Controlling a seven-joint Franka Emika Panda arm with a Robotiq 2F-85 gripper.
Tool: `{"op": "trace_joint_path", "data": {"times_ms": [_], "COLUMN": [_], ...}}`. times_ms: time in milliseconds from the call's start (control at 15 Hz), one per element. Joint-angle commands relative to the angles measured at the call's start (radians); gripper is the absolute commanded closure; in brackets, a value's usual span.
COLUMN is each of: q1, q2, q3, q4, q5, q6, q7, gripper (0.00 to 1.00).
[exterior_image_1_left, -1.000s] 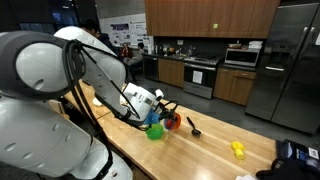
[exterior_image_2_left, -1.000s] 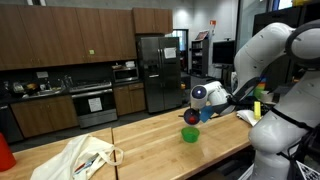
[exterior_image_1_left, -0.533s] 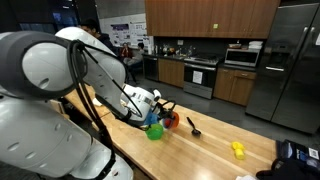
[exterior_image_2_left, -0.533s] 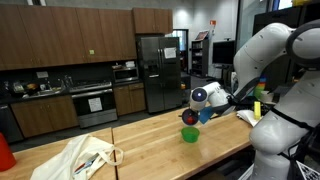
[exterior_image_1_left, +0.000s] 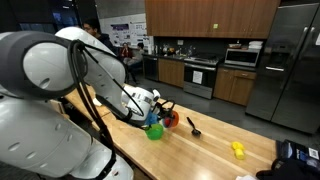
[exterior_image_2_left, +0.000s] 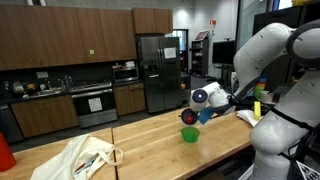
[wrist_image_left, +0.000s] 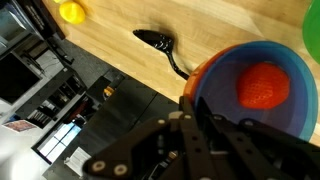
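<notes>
Pincer (wrist_image_left: 192, 106): pinched shut on the rim of the blue bowl (wrist_image_left: 218, 95).
Blue bowl: a red ball (wrist_image_left: 262, 88) sits inside.
Bench (wrist_image_left: 235, 20): black spoon (wrist_image_left: 160, 42) and green bowl (exterior_image_1_left: 154, 131) nearby.

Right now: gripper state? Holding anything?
Gripper: closed, pinching the rim of the blue bowl, which has a red round item inside.

A ball (wrist_image_left: 262, 88) lies in the bowl (wrist_image_left: 213, 97), a spoon (wrist_image_left: 158, 41) beside it.
</notes>
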Motion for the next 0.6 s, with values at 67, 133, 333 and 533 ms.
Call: {"op": "trace_joint_path", "data": {"times_ms": [67, 133, 333, 533], "q1": [0.005, 0.005, 0.001, -0.006], "q2": [-0.013, -0.012, -0.010, -0.003], "q3": [-0.007, -0.006, -0.005, -0.003], "q4": [0.000, 0.001, 0.001, 0.000], "q5": [-0.060, -0.068, -0.106, -0.139], "q6": [0.016, 0.017, 0.024, 0.025], "q7": [0.044, 0.051, 0.076, 0.104], "gripper": [0.98, 0.98, 0.98, 0.98]}}
